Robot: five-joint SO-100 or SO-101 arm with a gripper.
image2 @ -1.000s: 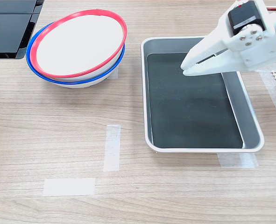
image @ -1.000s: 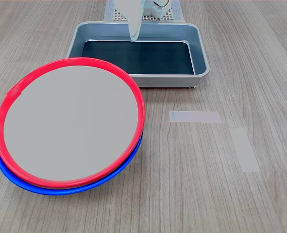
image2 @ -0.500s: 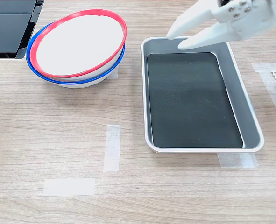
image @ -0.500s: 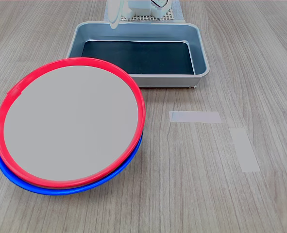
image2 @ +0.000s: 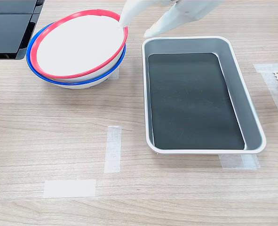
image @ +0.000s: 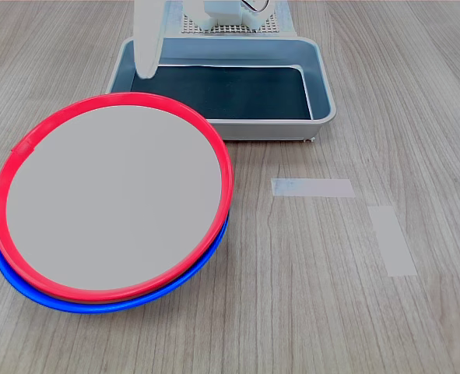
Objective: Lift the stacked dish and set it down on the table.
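Large round shallow dish with a bright red rim and pale grey centre [image: 113, 195] [image2: 79, 43], stacked on a matching blue-rimmed plate [image: 105, 300] [image2: 75, 81] on the light wood-grain tabletop [image: 307, 296] [image2: 176, 188]. White gripper [image2: 133, 27], jaws spread and empty, poised beside the dish's edge nearest the grey rectangular tray with a dark bottom [image: 323, 93] [image2: 204, 150] in the second exterior view. Pale tape strips [image: 313, 187] [image2: 113, 148] on bare wood nearby.

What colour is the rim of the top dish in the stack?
Bright red, around a flat pale grey centre; the top dish shows best in the first exterior view.
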